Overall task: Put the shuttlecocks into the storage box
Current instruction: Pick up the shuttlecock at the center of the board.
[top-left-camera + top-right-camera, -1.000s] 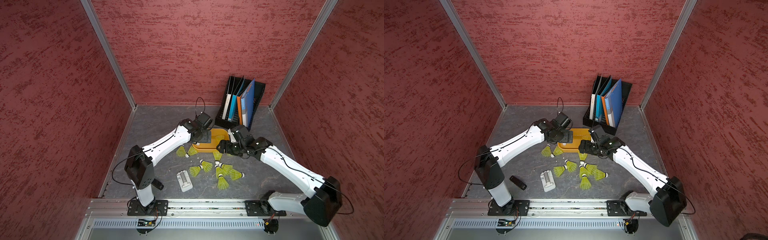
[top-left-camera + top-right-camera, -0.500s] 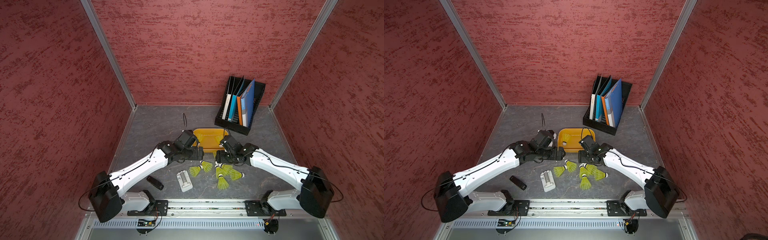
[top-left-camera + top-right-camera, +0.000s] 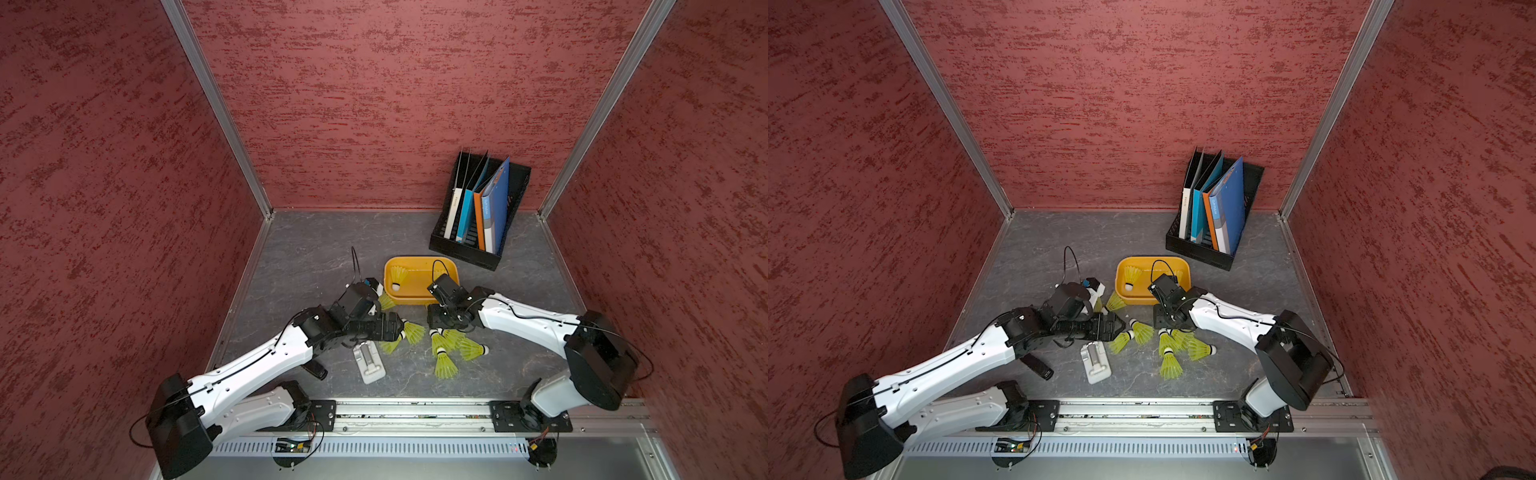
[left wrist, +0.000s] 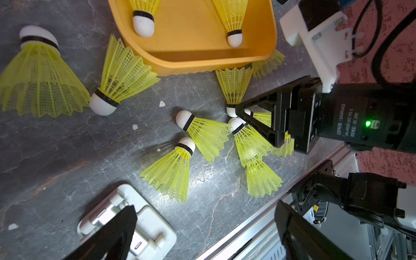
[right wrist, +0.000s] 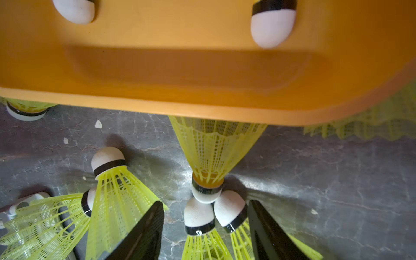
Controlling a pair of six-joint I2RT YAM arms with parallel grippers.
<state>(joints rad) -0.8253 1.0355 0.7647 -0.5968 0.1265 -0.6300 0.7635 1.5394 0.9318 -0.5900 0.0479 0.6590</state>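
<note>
The shuttlecocks [image 3: 445,366] are very light and their net skirts squash easily, so I think the hard white tip is the best place to pinch. Two lie in the storage box [image 3: 409,300], and the rest are on the desk [image 3: 316,257] just in front of it. The right tool [image 5: 204,203] is about half open around two white tips, not pinching yet, and the left tool [image 4: 205,205] is wide open and empty. A second ago both were up over the box; now only the right one is down by the pile, partly closed, and the left one is still up high.
</note>
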